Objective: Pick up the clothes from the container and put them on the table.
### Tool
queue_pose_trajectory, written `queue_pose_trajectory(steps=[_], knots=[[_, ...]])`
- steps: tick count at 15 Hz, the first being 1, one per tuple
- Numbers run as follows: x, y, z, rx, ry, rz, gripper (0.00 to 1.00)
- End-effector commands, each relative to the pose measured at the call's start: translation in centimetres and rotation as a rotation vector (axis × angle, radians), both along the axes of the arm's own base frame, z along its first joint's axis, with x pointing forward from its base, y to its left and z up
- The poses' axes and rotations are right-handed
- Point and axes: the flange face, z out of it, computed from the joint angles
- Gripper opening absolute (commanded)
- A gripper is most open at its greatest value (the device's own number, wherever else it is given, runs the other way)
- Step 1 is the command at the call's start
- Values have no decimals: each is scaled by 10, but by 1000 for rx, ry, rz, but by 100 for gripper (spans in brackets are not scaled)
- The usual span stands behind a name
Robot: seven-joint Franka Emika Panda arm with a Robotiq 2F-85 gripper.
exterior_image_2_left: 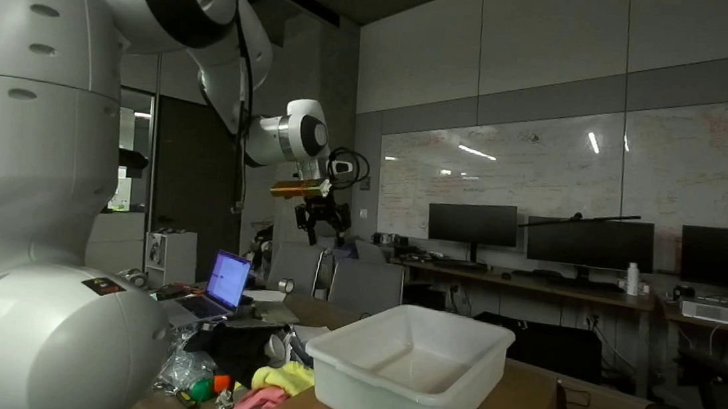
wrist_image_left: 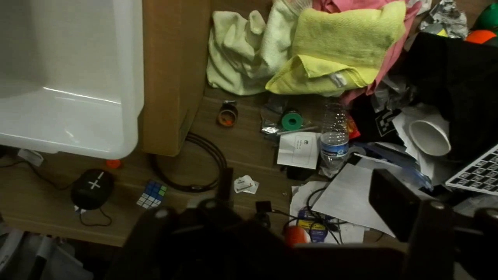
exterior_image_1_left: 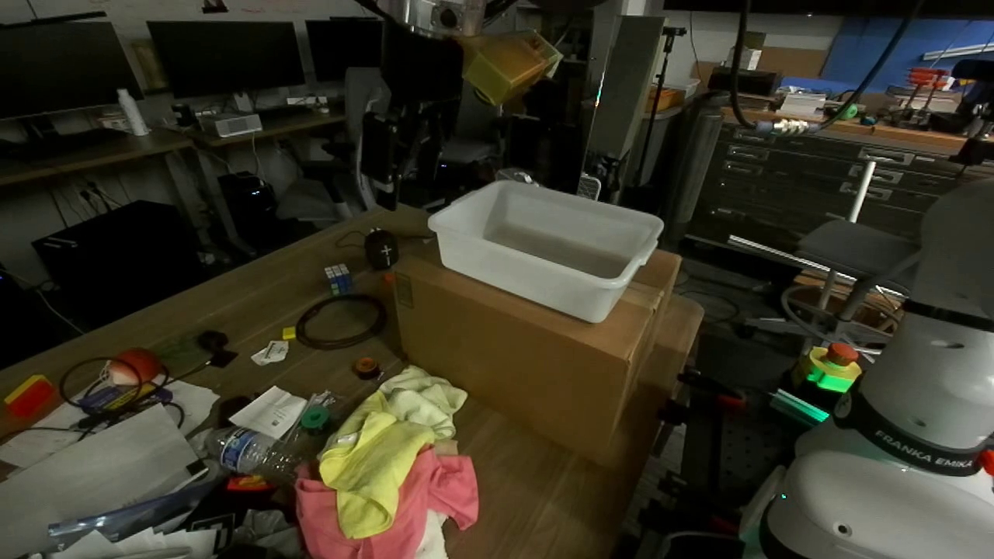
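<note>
Because the white tub [exterior_image_1_left: 528, 281] showed only bare plastic inside in both exterior views, I judged the emptying done, or as good as done. The tub sat on the cardboard box [exterior_image_1_left: 505, 349], and the clothes [exterior_image_1_left: 384, 466] lay out on the bench [exterior_image_1_left: 536, 505] in one heap, just beside that box; whether they touched it I couldn't tell. My claw [exterior_image_2_left: 326, 234] hung high and well apart from the heap, its fingers [wrist_image_left: 389, 206] spread wide, nothing between them. As I reckoned it, no cloth was left to fetch. At most I had to draw away, since the task asked for no folding.

The heap looked loose and rumpled. A bright yellow cloth [wrist_image_left: 350, 35] lay uppermost, one edge folded back and a pale label [wrist_image_left: 338, 79] showing near it. Next to it, and touching it, a pale green cloth [wrist_image_left: 237, 58] was bunched into soft creases. Under the yellow spread a pink garment [exterior_image_1_left: 446, 485], its outline hard to follow, and from below that peeped a whitish piece [exterior_image_1_left: 433, 536]. A scrap of beige [exterior_image_1_left: 445, 448] showed as well, too little for me to name its shape.
</note>
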Motion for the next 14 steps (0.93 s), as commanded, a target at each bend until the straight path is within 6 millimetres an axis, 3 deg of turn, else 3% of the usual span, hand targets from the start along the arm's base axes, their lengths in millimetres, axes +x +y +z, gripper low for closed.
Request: queue_pose_trajectory(steps=[1,7,14], knots=[[-18,-33,-5,-48,63,-52,100],[-75,-93,-27,-98,371,-84,100],[-128,-147,-14,-78,404,-67,100]])
